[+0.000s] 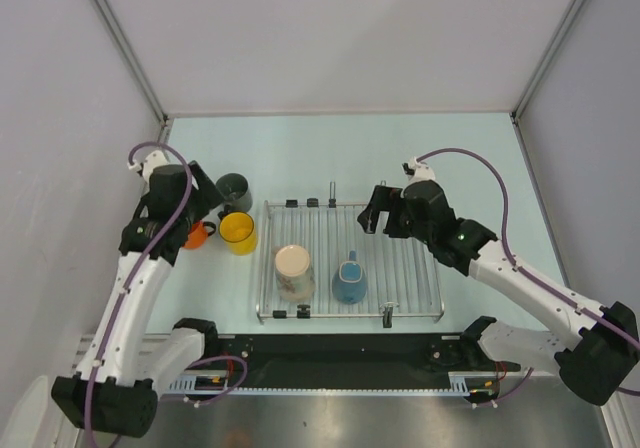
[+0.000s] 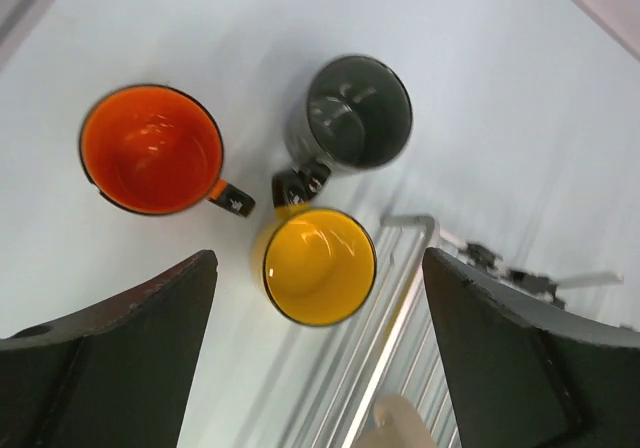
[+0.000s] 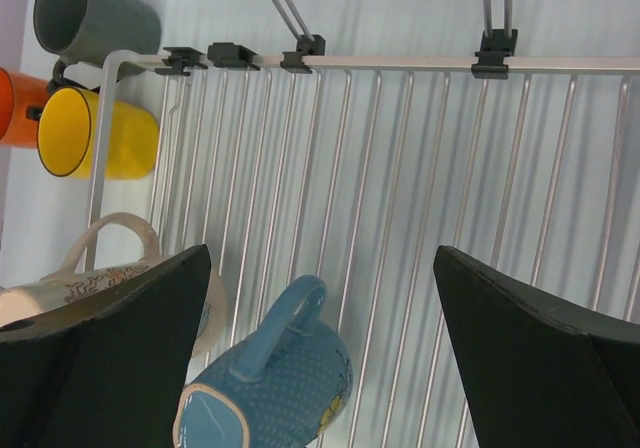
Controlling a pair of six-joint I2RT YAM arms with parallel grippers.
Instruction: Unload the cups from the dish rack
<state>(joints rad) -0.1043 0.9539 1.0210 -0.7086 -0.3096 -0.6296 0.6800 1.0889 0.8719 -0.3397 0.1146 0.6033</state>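
The silver wire dish rack (image 1: pixel 400 258) lies mid-table. On it lie a cream-beige cup (image 1: pixel 293 271) and a blue cup (image 1: pixel 349 280), both upside down. Left of the rack, upright on the table, stand the yellow cup (image 1: pixel 238 232), the orange cup (image 1: pixel 197 234), partly hidden by my arm, and the dark grey-green cup (image 1: pixel 233 190). My left gripper (image 2: pixel 318 263) is open and empty above the yellow cup (image 2: pixel 320 266). My right gripper (image 3: pixel 320 258) is open and empty above the rack, over the blue cup's handle (image 3: pixel 285 318).
The rack has short upright posts at its far (image 1: pixel 332 190) and near (image 1: pixel 387 314) edges. White walls enclose the table on the left, back and right. The cream-beige cup (image 3: pixel 100 278) lies close left of the blue cup.
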